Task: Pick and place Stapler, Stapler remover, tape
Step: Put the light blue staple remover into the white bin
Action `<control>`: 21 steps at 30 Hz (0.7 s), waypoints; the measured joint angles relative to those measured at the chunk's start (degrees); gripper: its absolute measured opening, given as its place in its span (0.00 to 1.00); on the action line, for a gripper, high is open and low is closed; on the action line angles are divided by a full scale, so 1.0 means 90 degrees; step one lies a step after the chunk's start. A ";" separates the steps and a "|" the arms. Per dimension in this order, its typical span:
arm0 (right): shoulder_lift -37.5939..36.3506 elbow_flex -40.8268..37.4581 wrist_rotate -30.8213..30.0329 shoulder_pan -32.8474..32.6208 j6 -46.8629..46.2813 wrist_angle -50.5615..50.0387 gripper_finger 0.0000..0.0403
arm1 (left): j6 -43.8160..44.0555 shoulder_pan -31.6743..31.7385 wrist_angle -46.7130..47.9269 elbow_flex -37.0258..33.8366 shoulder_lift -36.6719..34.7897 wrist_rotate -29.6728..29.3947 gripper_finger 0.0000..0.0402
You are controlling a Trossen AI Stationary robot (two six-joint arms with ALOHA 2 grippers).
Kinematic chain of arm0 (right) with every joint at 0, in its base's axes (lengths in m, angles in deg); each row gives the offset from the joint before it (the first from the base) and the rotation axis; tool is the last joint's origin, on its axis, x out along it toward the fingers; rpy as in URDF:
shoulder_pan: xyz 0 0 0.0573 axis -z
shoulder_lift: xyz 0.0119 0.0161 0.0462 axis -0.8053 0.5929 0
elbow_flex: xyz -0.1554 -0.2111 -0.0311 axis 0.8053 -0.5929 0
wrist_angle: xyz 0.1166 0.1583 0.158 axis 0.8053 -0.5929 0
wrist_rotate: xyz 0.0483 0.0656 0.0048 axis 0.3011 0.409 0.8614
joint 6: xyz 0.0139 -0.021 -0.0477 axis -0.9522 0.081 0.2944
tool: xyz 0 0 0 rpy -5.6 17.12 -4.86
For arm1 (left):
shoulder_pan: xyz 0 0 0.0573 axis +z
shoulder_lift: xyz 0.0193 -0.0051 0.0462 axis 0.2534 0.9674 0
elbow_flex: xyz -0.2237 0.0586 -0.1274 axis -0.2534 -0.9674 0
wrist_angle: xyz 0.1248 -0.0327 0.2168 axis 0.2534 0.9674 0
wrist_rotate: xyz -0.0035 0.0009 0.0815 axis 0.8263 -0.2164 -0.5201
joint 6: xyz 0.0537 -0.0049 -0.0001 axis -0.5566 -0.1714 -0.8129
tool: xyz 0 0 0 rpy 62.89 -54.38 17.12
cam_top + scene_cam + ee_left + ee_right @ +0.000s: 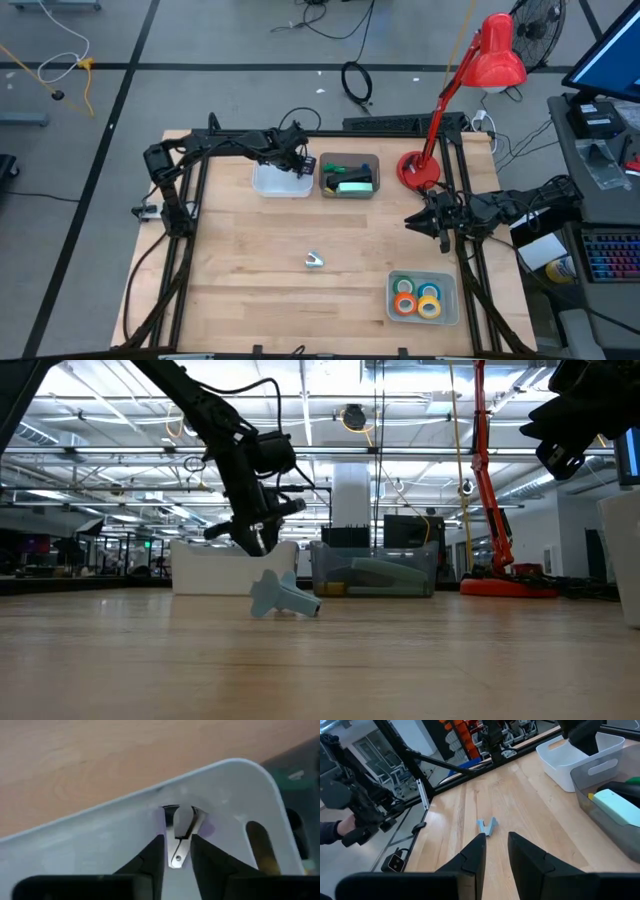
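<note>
The wooden table [250,270] carries three bins. At the far side, the white bin [281,182] stands just left of the clear bin [349,176], which already holds a mint-green stapler [354,185]. At the near right, a third clear bin [423,298] holds the tape [418,299]: orange, green, blue and yellow rolls all inside.

The left gripper [177,851] hangs over the white bin, its fingers slightly apart with a purple-handled stapler remover [181,832] between them. Whether the remover is still pinched or just let go, I cannot tell. The right gripper [496,851] waits above the right edge of the table, fingers a little apart and holding nothing.

One pale blue stapler remover [314,261] still lies loose mid-table. Judging by this, tape and stapler are placed and this last remover is left.
</note>
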 joint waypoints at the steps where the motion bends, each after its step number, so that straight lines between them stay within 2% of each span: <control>1: 0.0000 0.0000 0.0002 -0.0001 -0.0001 -0.0002 0.18 | -0.0079 0.0028 0.0016 -0.0007 -0.0070 0.0046 0.25; 6: 0.0002 0.0000 0.0024 0.0000 -0.0002 0.0000 0.18 | -0.0302 0.0037 0.0075 -0.0006 -0.0670 0.0156 0.32; 9: 0.0002 0.0000 0.0024 -0.0002 -0.0001 0.0000 0.18 | -0.0521 -0.0222 0.0035 -0.0002 -0.1153 0.0153 0.32; 14: -0.0001 0.0000 0.0024 0.0000 0.0005 0.0000 0.18 | -0.1422 -0.1167 0.0071 0.0000 -0.1656 0.0368 0.33; 18: -0.0001 0.0000 0.0024 -0.0002 0.0010 0.0000 0.18 | -0.2376 -0.2084 -0.0031 -0.0004 -0.1635 0.0683 0.33; 21: 0.0002 0.0000 0.0024 -0.0002 0.0015 0.0000 0.18 | -0.3186 -0.2748 -0.0095 0.0005 -0.1472 0.0637 0.33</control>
